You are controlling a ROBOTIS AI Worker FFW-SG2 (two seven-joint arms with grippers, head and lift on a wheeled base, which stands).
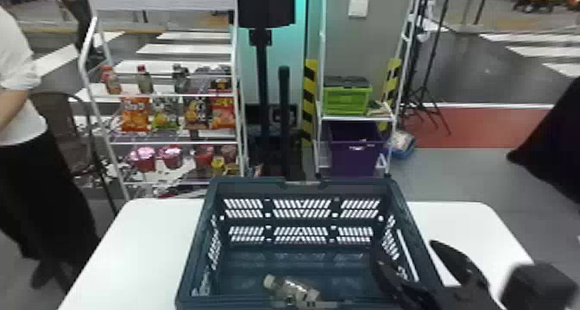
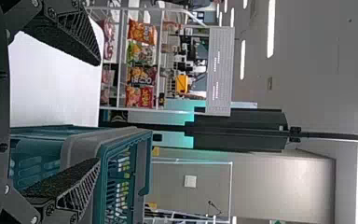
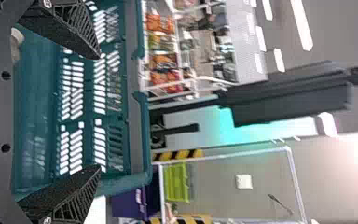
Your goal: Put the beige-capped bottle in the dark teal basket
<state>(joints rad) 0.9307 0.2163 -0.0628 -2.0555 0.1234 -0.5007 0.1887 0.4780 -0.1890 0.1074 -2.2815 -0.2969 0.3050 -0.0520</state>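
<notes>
Inside the dark teal basket (image 1: 302,252), the beige-capped bottle (image 1: 297,291) lies on its side on the floor near the front wall, its cap toward the left. My right gripper (image 1: 406,253) stands open at the basket's right side, one finger over the inside and the other beyond the rim, apart from the bottle. In the right wrist view my right gripper (image 3: 98,112) has nothing between its fingers but a view of the basket (image 3: 35,107). My left gripper (image 2: 98,112) is open and holds nothing, with the basket (image 2: 144,154) beyond one finger.
The basket stands on a white table (image 1: 142,244). Behind it, a rack (image 1: 172,140) holds snack bags, bottles and cups on the left; another shelf (image 1: 356,118) on the right carries a green crate (image 1: 345,99) and a purple bin (image 1: 356,156).
</notes>
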